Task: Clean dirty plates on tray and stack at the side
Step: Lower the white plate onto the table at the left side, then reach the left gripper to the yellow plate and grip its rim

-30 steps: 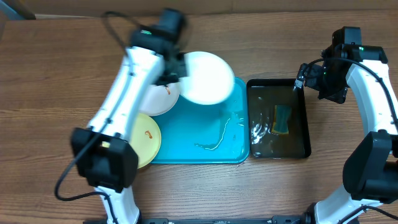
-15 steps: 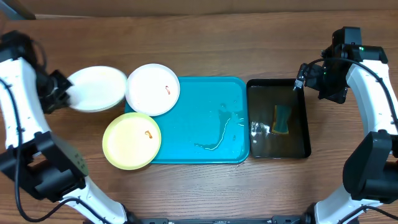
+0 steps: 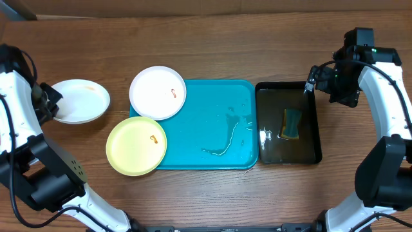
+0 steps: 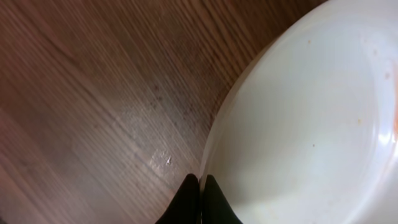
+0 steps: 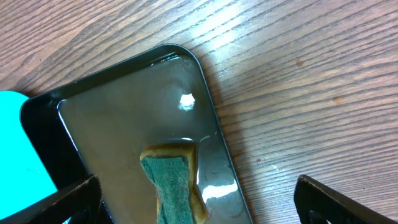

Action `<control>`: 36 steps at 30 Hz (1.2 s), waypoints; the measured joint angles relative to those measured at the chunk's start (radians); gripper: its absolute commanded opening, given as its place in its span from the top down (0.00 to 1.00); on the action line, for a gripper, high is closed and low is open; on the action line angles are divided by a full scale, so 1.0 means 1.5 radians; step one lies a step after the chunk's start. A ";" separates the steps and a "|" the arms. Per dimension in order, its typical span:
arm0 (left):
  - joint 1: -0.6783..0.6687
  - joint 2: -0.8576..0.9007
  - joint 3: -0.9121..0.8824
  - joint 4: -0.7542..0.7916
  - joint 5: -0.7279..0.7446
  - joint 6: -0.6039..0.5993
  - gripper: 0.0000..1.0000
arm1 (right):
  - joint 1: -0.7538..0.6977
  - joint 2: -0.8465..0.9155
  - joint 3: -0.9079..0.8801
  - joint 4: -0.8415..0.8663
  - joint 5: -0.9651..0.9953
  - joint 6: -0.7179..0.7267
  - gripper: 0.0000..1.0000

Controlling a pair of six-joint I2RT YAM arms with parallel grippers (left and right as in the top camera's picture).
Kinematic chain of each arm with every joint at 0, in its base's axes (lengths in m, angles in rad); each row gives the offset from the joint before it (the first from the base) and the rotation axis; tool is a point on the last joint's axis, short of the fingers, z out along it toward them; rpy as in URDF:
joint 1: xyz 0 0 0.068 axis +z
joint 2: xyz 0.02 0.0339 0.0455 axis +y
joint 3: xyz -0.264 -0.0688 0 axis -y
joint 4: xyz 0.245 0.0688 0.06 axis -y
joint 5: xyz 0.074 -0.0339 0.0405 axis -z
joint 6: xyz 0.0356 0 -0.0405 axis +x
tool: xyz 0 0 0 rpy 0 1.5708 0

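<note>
**A:** Where is the white plate (image 3: 78, 101) now?

**B:** Well left of the turquoise tray (image 3: 206, 109), held in the air over the table (image 3: 84, 51). The left gripper (image 3: 45, 103) pinches its rim on the side away from the tray, jaws almost together on the thin edge.

**A:** So it starts the stack?

**B:** Probably that is the stacking spot. A faint orange mark shows near its far rim, though, so it may not be fully clean. The second white plate (image 3: 158, 92) and the yellow-green plate (image 3: 136, 145) overlap the tray's left edge, each with an orange smear.

**A:** What differs from a second ago?

**B:** Then the plate was held over the tray's far-right part, and half a second ago it hung just left of the tray. The right gripper (image 3: 314, 82), jaws wide and holding nothing, has not moved from above the far corner of the black tray (image 3: 270, 103), right of the turquoise one. The sponge (image 3: 291, 124) lies inside, untouched.
</note>
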 measured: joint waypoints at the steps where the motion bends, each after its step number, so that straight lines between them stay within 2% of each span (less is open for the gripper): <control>1: 0.000 0.000 -0.016 0.015 0.000 -0.001 0.96 | 0.000 0.000 0.000 0.000 0.000 -0.001 0.00; 3: -0.001 0.000 -0.044 0.038 0.001 -0.001 0.96 | 0.000 0.000 0.000 0.000 0.000 -0.001 0.00; 4: -0.001 0.000 -0.055 0.051 0.004 -0.001 0.92 | 0.000 0.000 0.000 0.000 0.000 -0.001 0.00; 6: -0.001 0.000 -0.070 0.068 0.009 -0.002 0.72 | 0.000 0.000 0.000 0.000 0.000 -0.001 0.00; 9: -0.001 0.000 -0.073 0.077 0.021 0.000 0.34 | 0.000 0.000 0.000 0.001 0.000 0.000 0.00; 10: -0.001 0.000 -0.073 0.083 0.034 0.004 0.27 | 0.000 0.000 0.000 0.000 0.000 0.000 0.00; 12: -0.001 0.000 -0.073 0.093 0.072 0.025 0.22 | 0.000 0.000 0.000 0.000 0.000 0.000 0.00; 17: -0.003 0.000 -0.074 0.072 0.212 0.094 0.21 | 0.000 0.000 0.000 0.000 0.000 0.000 0.00; 23: -0.013 0.000 -0.076 -0.039 0.306 0.141 0.30 | 0.000 0.000 0.000 0.000 0.000 0.000 0.00; 26: -0.029 0.000 -0.076 -0.093 0.312 0.156 0.37 | 0.000 0.000 0.000 0.000 0.000 0.000 0.00; 30: -0.068 -0.001 -0.080 -0.156 0.299 0.173 0.37 | 0.000 0.000 0.000 0.000 0.000 0.000 0.00; 36: -0.122 -0.080 -0.173 -0.150 0.255 0.175 0.36 | 0.000 0.000 0.000 0.000 0.000 -0.001 0.00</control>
